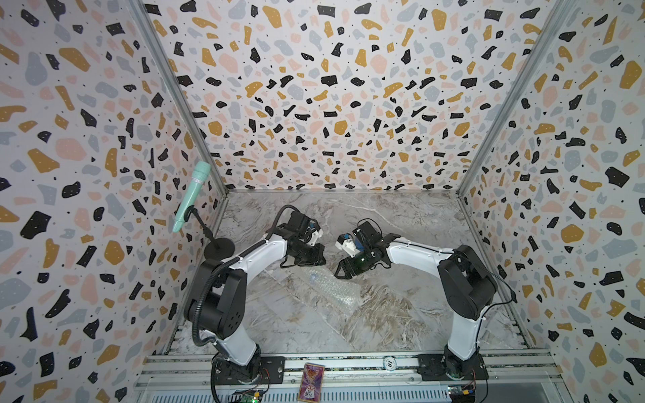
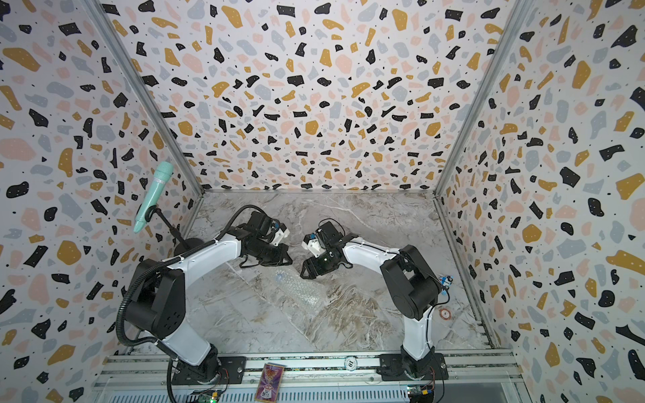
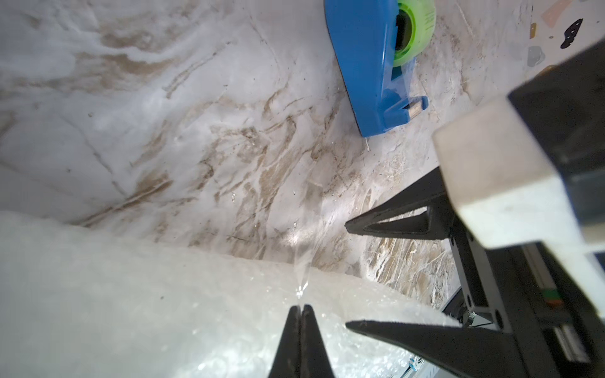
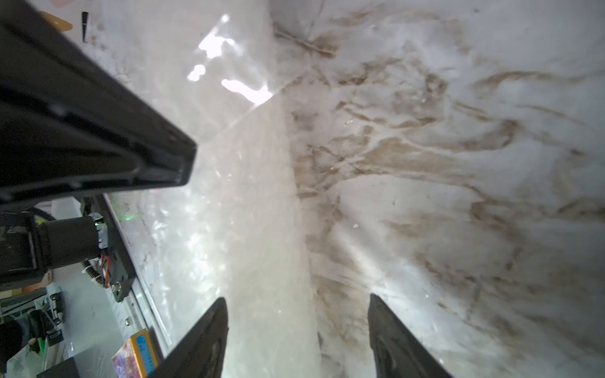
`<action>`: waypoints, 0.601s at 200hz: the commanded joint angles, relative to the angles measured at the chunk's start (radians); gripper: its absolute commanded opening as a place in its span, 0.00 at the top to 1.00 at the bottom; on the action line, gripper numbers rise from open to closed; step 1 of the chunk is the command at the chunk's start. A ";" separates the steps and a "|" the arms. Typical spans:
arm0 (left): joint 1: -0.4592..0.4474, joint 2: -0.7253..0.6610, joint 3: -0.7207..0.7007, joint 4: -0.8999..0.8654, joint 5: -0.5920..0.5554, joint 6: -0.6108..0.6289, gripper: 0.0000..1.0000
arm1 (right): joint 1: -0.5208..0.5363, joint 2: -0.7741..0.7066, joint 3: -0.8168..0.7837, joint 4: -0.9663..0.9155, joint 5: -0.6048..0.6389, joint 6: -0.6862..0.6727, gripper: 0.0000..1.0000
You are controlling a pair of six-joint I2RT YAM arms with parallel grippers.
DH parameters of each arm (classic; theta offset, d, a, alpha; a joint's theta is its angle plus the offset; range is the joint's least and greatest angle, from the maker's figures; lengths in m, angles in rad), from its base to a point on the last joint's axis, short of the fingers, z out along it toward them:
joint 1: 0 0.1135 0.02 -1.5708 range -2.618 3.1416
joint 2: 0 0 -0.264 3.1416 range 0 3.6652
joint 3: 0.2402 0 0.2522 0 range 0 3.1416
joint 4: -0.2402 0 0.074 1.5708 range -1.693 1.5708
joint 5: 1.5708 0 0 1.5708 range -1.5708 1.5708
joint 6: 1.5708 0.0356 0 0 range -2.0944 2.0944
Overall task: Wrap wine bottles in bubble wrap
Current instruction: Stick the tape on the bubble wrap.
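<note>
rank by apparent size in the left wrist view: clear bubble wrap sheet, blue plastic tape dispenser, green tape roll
1. clear bubble wrap sheet (nearest camera, so exaggerated)
2. blue plastic tape dispenser
3. green tape roll

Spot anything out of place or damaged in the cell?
No spill or damage shows. Strays: a picture card and a round chip lie on the front rail, and a second chip sits on the table beside the right arm. The bubble wrap roll lies diagonally across the table.
</note>
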State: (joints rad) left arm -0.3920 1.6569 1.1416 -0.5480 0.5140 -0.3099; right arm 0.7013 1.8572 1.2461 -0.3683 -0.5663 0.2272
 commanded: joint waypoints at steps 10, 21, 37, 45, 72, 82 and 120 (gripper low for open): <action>0.001 -0.030 0.042 -0.014 0.028 -0.012 1.00 | 0.012 -0.077 -0.019 0.020 -0.026 -0.002 0.31; 0.001 -0.029 0.054 -0.024 0.046 -0.009 1.00 | 0.015 -0.085 -0.025 0.024 -0.020 -0.004 0.31; 0.001 -0.026 0.070 -0.058 0.075 0.013 1.00 | 0.022 -0.080 -0.028 0.024 -0.021 -0.015 0.31; 0.001 -0.025 0.075 -0.087 0.092 0.027 1.00 | 0.027 -0.074 -0.031 0.021 -0.021 -0.019 0.31; 0.010 -0.005 0.082 -0.173 0.109 0.089 1.00 | 0.037 -0.056 -0.047 0.033 -0.041 -0.020 0.32; 0.013 0.004 0.088 -0.187 0.107 0.102 1.00 | 0.040 -0.055 -0.052 0.041 -0.050 -0.017 0.32; 0.024 0.017 0.105 -0.155 0.119 0.076 1.00 | 0.065 -0.111 -0.083 0.082 -0.056 -0.022 0.37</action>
State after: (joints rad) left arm -0.3798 1.6588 1.2068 -0.6842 0.6022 -0.2455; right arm 0.7452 1.8053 1.1866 -0.3199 -0.6033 0.2180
